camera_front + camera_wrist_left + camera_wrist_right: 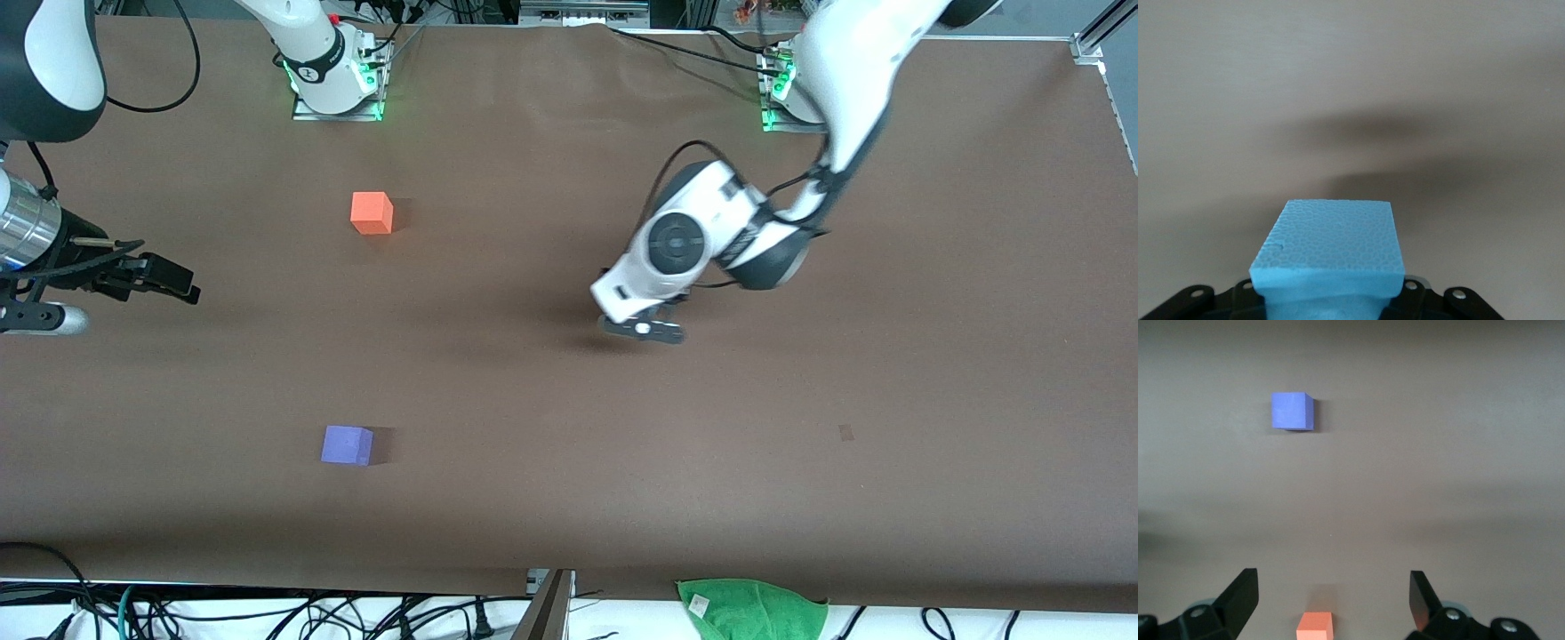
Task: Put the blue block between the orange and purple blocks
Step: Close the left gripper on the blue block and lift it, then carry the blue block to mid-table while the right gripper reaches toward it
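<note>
My left gripper (pixel 645 327) hangs over the middle of the table, shut on the light blue block (pixel 1331 250). The block shows at the bottom of the left wrist view; the hand hides it in the front view. The orange block (pixel 372 213) sits toward the right arm's end, nearer the robots' bases. The purple block (pixel 347 444) sits nearer the front camera, almost in line with the orange block. Both show in the right wrist view: the purple block (pixel 1292 411) and the orange block (pixel 1315 627). My right gripper (pixel 169 280) is open and empty high above the table toward the right arm's end.
A green cloth (pixel 751 609) lies off the table's front edge. Cables run along the front edge and by the arm bases. A small dark mark (pixel 845 433) is on the brown table cover toward the left arm's end.
</note>
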Controlling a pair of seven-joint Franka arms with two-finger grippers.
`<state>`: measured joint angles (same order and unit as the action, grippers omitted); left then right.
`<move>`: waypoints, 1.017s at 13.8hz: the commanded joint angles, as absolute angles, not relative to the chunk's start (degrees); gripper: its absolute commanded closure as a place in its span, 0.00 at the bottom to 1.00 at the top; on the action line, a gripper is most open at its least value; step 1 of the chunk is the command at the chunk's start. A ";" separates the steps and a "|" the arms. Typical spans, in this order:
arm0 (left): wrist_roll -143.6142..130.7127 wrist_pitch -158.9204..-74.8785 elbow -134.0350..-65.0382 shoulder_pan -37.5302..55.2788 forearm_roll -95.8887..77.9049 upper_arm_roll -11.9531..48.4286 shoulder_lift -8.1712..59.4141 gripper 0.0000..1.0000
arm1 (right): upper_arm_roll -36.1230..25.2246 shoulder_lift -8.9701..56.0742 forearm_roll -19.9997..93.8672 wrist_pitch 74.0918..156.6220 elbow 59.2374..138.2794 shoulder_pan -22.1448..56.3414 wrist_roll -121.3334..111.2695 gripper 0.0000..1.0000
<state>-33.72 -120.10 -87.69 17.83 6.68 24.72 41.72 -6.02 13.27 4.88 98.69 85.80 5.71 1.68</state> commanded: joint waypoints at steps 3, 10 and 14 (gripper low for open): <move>-37.79 -127.26 -84.02 27.05 7.38 16.80 48.43 0.66 | -5.54 15.55 5.18 99.05 85.87 4.39 -0.09 0.01; -37.35 -116.85 -83.85 25.58 6.77 16.17 39.84 0.00 | -5.10 15.64 5.62 97.38 86.04 5.54 0.35 0.01; -37.18 -100.31 -83.58 20.41 6.42 16.26 26.13 0.00 | -4.83 15.73 4.31 96.24 87.62 10.27 4.01 0.01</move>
